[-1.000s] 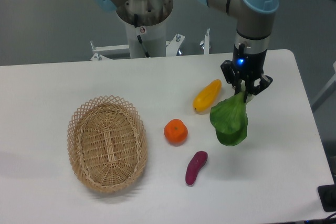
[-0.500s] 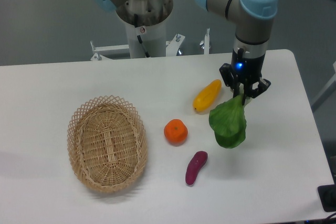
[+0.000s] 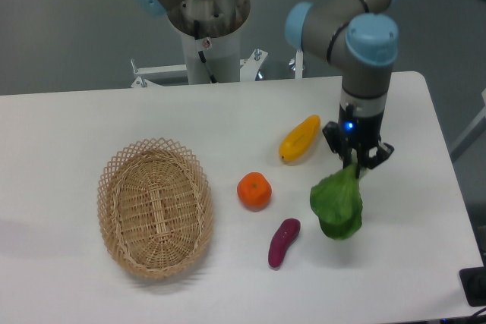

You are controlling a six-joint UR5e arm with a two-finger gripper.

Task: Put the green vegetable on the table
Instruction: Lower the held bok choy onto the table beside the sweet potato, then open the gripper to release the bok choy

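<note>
**Vegetable carried lower and nearer the desk's front**

The black two-finger gripper (image 3: 357,158) is clenched on the pale stalk end of the bok-choy-like green vegetable with broad dark leaves (image 3: 337,204), which hangs leaf-down beneath it. Compared with a second ago, the gripper sits lower in the picture and a little to the right, and the leaves have dropped with it: their lower edge now lies level with the small purple vegetable (image 3: 283,242), where before it ended well above that level. Whether the leaf tips already touch the large white flat desk (image 3: 228,119) cannot be told from this view; a faint shadow lies just under them.

This reads as the lowering step of the placement, with release not yet made. The spot below is bare desk, apart from the purple vegetable to its left, the round orange fruit (image 3: 254,190) further left, and the yellow elongated vegetable (image 3: 299,138) behind. The oval wicker basket (image 3: 154,206) stands well apart.
</note>
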